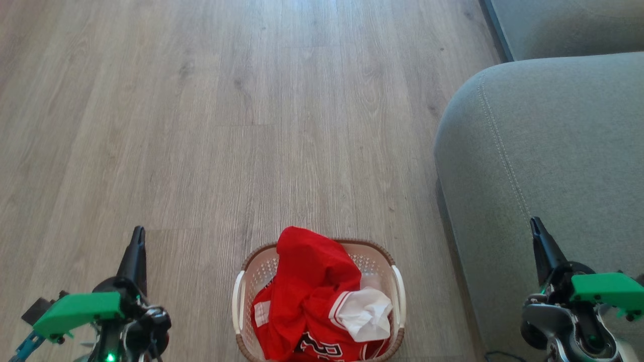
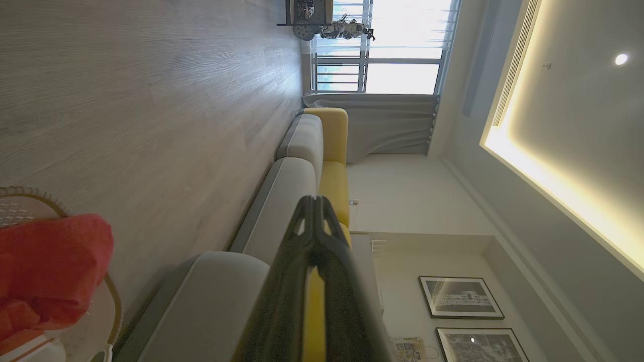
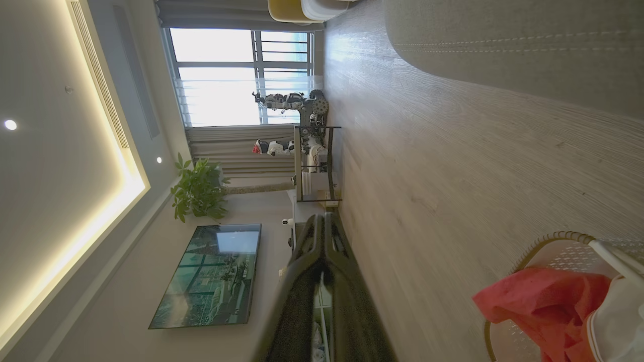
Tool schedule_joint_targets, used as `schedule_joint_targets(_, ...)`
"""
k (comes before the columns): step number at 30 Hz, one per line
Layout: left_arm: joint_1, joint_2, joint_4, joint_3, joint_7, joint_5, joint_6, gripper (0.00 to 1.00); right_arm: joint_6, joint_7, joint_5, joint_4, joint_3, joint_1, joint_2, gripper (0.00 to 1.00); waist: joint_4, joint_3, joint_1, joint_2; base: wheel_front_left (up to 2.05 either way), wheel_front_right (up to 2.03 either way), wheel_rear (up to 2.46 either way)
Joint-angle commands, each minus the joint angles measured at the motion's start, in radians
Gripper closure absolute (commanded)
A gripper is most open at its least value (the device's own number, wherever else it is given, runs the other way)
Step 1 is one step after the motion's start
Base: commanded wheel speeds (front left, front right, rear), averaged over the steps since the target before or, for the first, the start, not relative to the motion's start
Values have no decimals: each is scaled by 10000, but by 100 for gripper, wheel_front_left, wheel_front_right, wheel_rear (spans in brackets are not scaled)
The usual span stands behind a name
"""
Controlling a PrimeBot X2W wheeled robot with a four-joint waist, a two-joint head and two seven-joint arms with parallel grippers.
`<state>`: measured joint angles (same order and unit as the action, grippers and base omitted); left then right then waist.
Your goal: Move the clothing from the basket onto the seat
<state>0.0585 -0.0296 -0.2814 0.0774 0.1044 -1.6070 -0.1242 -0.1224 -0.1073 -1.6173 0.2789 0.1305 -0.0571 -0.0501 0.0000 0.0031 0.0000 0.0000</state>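
None of the job looks done to me. The big grey-green seat (image 1: 553, 151) lies bare along its stitched front edge, and all the red clothing (image 1: 307, 281) sits heaped in the small white basket (image 1: 259, 271). A fold rises above the brown rim, and a crumple of white lining (image 1: 365, 314) shows on the side towards the seat. The basket stands on the floor (image 1: 251, 100) near the seat's rounded corner, apart from it. The left gripper (image 1: 138, 236) hangs above bare boards on the basket's far side from the seat. The right gripper (image 1: 537, 226) hangs over the seat's near edge. Each has its two dark fingers pressed together on nothing. So every garment is left to lift and carry across, and I'd judge the first reach into the basket has not begun. Pale grey wood-look planks run away to a bright window (image 2: 397, 50) with a grey curtain. Yellow back cushions (image 2: 334, 151) line the sofa. A television (image 3: 211, 274), a potted plant (image 3: 198, 188) and framed pictures (image 2: 460, 296) are also in the room.
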Motion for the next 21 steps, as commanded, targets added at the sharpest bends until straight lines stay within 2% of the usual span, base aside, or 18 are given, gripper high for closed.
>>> schedule_joint_targets(1, 495, -206, 365, 359, 84, -21, -65, 100, -83, -56, 83, -341, -171, -509, -1, 100, 0, 0, 0, 0, 0, 0, 0)
schedule_joint_targets(21, 495, -206, 365, 359, 84, -21, -65, 100, -83, -56, 83, -341, -171, -509, -1, 100, 0, 0, 0, 0, 0, 0, 0)
